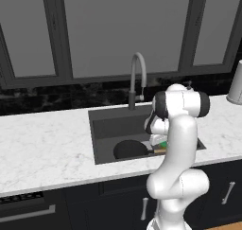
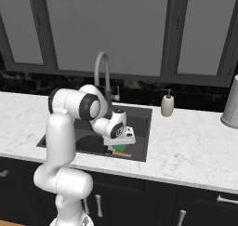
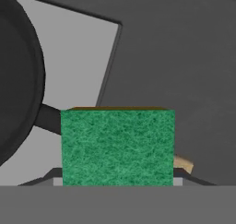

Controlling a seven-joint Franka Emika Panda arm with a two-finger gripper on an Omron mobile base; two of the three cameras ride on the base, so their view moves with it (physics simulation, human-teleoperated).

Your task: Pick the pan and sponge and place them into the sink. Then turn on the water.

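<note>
Left base view first: I see the pan [image 1: 130,149] already lying on the floor of the sink [image 1: 101,129], toward its front, with its wooden handle pointing right under my arm. A sliver of green, the sponge [image 1: 163,144], peeks out just beside the white wrist, low inside the basin. The faucet [image 1: 137,77] arches over the back rim with no stream at its tip, so I judge the water step is yet to come.

Right base view: the arm is folded down into the sink, and the gripper [image 2: 119,146] hangs close over the front part of the basin with the sponge under it, above the pan's handle end. A soap bottle [image 2: 167,104] stands on the counter [image 2: 195,141] right of the sink, well apart from my work.

Hand view: the sponge's green face fills the lower middle, sitting squarely between the fingertips, so I read the pincer as clamped on it, carried low so the drop is short. The pan's black rim curves at left, its handle passing behind the sponge.
</note>
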